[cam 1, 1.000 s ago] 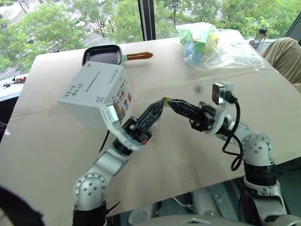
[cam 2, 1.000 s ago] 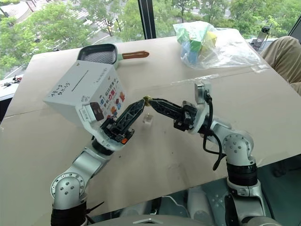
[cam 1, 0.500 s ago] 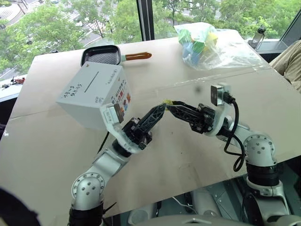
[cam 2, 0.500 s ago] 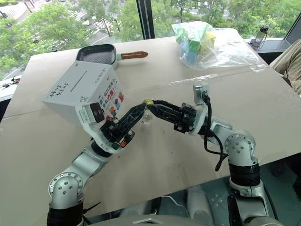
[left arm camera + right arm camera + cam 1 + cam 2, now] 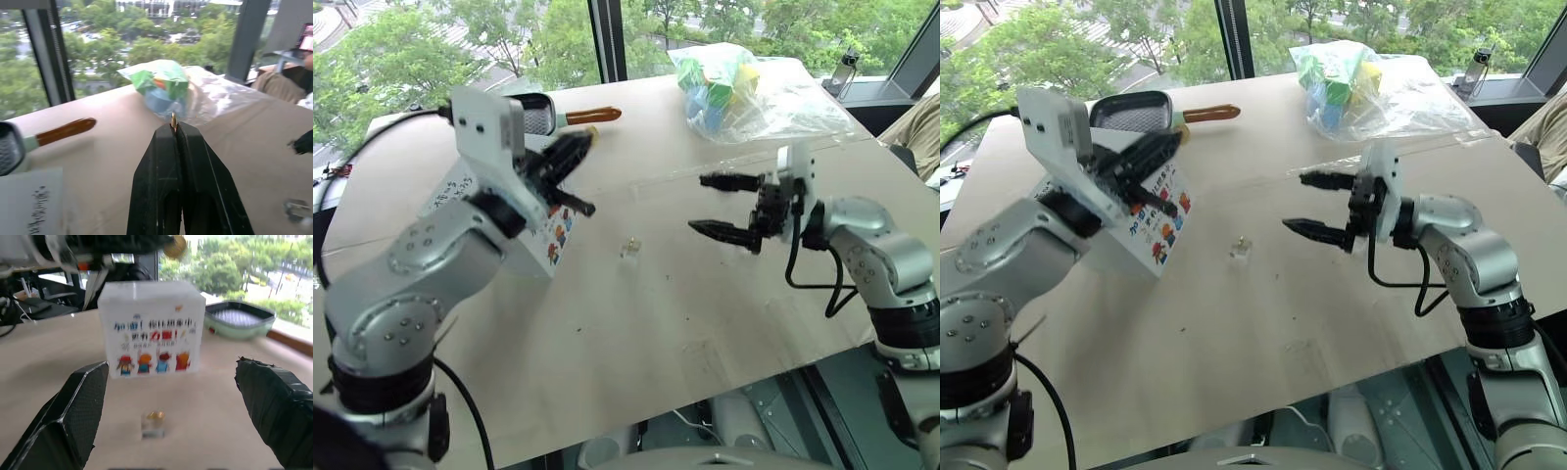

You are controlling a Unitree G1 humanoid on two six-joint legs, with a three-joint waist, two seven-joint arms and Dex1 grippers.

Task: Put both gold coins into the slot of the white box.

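Tan cardboard tabletop (image 5: 705, 323) by a window with trees outside. Nearest, on the table: second coin (image 5: 156, 415), small and gold, resting on a clear block (image 5: 152, 426). My right claw (image 5: 1317, 205) hangs beyond it, fingers spread wide, empty. My left claw (image 5: 174, 128) is raised over the box (image 5: 152, 328), pinched tight on a thin shiny gold coin (image 5: 173, 120) held edge-on. Box: white, cartoon figures, coloured lettering. Behind: pan (image 5: 1136, 110), bag (image 5: 754, 88).

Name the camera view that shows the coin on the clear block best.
Right wrist view: the coin sits close, centred on the clear block before the white box. Both eye views show just a speck there.
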